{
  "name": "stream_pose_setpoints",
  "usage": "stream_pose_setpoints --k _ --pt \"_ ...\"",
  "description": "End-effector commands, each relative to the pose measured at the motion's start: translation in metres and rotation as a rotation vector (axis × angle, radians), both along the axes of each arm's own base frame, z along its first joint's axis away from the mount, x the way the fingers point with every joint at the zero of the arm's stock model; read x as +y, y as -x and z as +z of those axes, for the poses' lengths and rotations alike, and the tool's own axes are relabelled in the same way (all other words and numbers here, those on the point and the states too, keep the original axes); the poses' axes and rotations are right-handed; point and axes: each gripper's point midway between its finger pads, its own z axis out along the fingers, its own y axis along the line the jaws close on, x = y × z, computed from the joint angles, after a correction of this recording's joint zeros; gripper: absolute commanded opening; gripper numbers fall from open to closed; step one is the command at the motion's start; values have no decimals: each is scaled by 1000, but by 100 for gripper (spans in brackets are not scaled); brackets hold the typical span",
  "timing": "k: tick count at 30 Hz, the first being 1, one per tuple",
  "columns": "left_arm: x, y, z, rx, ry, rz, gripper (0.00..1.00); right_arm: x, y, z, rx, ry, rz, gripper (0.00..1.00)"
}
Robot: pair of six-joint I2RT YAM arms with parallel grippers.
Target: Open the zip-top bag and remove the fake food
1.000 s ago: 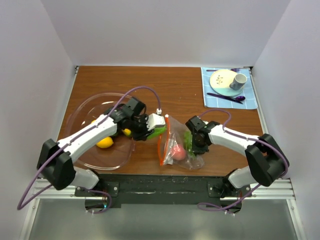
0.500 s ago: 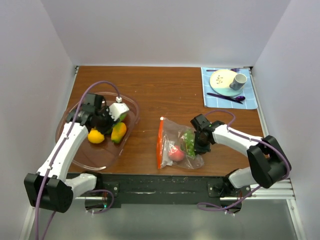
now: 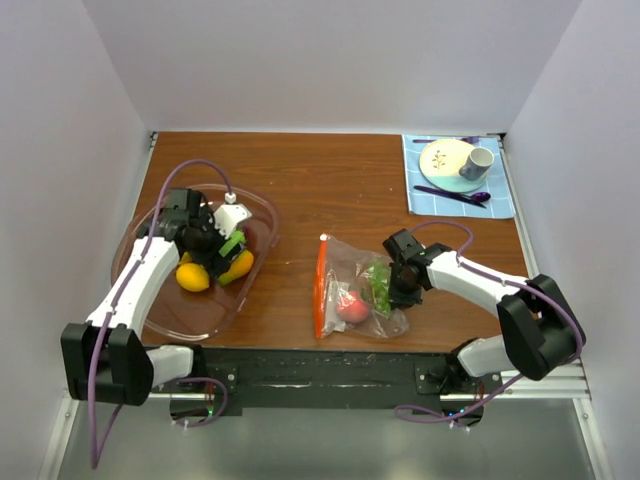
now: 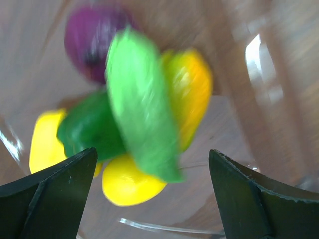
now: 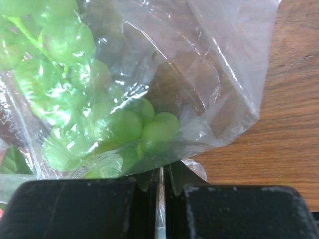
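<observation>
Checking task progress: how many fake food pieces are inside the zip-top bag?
2 visible: a pink-red piece near the zip strip, and a green grape bunch by the right gripper. The crinkled zip-top bag may hide more.

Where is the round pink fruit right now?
In the top view, the pink fruit sits inside the clear bag, right of the middle near the table's front edge, between the bag's orange zip strip and the green grapes.

Bowl (image 3: 190, 315) left of zip-top bag (image 3: 345, 262), fake food (image 3: 193, 278) in both
</observation>
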Motion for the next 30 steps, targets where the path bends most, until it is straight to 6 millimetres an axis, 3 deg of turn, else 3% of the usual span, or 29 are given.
stream_pose_setpoints --k 1,2,5,7,9,11,14,18,24,30 --pt "-79 -3 66 -133 226 -194 100 -11 -6 1 -32 48 -5 0" --pt "-112 12 72 -139 247 -305 100 -10 -8 4 -37 44 -6 0" --pt "-159 33 68 -157 276 -469 100 -8 -12 12 -48 42 -6 0" --pt "-171 39 46 -116 270 -524 100 -8 -12 15 -48 45 -5 0" --pt "-178 49 9 -13 238 -564 100 -9 -14 18 -54 50 -8 0" --pt "-183 48 -15 10 209 -598 100 -11 -13 19 -55 59 -14 0" --pt "-191 43 -32 2 209 -634 100 -14 -11 19 -51 67 -17 0" --pt "-223 43 -25 -10 285 -686 100 -14 -10 17 -39 74 -21 0" --pt "-265 68 -8 -1 370 -781 100 -15 -12 15 -33 84 -26 0" --pt "-289 88 -19 33 372 -862 100 -9 -16 19 -42 64 -31 0"
